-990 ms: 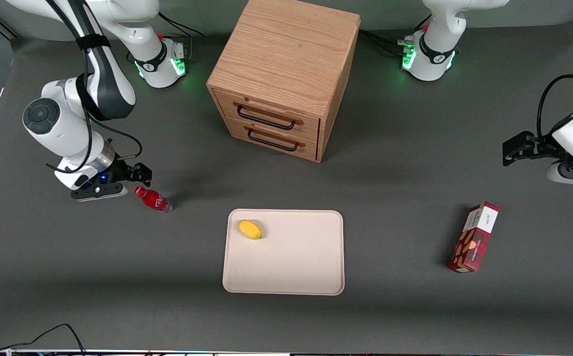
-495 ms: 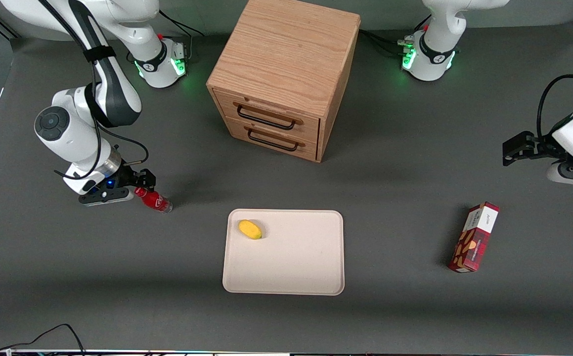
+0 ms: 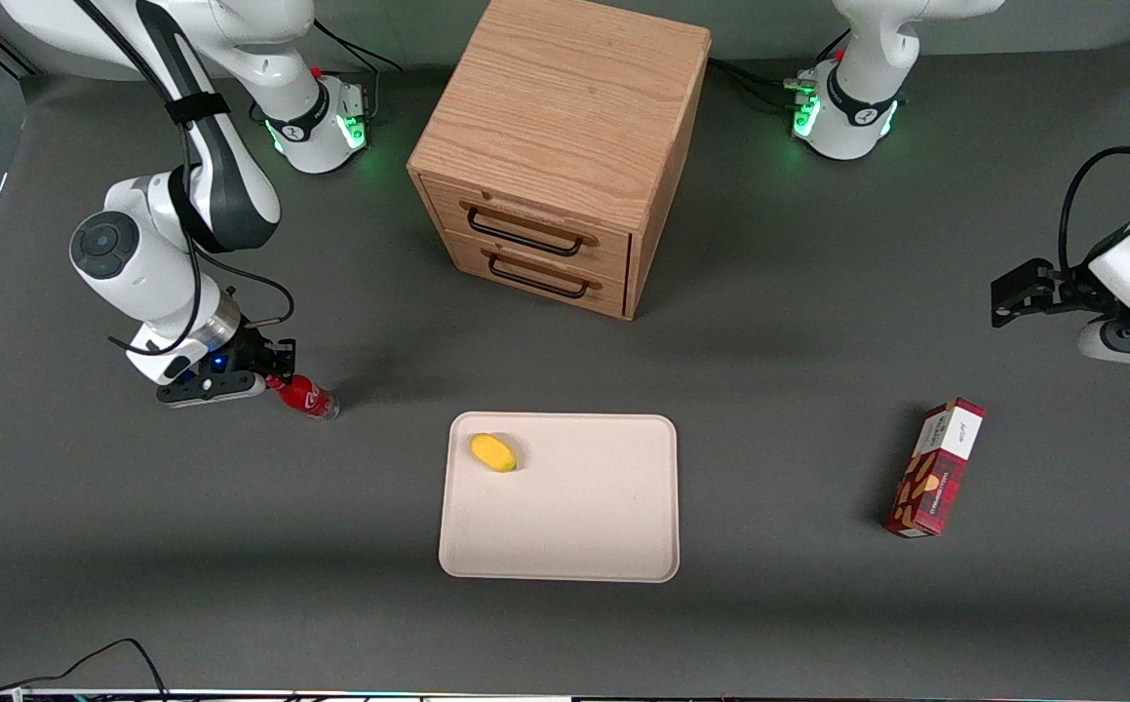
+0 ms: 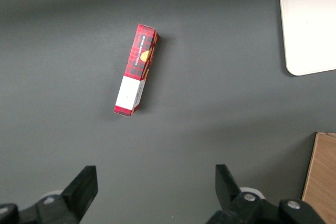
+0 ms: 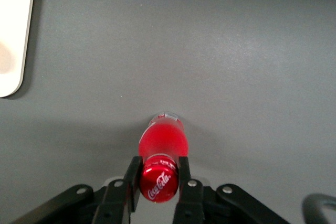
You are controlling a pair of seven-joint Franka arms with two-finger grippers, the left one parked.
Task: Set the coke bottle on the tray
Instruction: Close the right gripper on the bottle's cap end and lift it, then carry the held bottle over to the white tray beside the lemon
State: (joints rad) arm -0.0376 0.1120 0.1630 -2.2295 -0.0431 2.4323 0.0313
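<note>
The coke bottle (image 3: 308,398) is small and red and stands upright on the grey table, toward the working arm's end from the tray (image 3: 565,546). My right gripper (image 3: 277,376) is well above the table, at the bottle's cap end. In the right wrist view the gripper (image 5: 158,176) is shut on the coke bottle (image 5: 163,141), both black fingers (image 5: 132,178) pressing its red cap. The clear base points away from the wrist. The cream tray's rim (image 5: 12,35) shows at the edge of that view.
A small yellow fruit-like object (image 3: 493,452) lies on the tray. A wooden two-drawer cabinet (image 3: 565,146) stands farther from the front camera than the tray. A red plaid carton (image 3: 936,467) lies toward the parked arm's end, also seen as the carton (image 4: 137,69).
My right gripper slid toward the bottle's cap end and its fingers closed on the cap. The bottle has stayed in place on the table.
</note>
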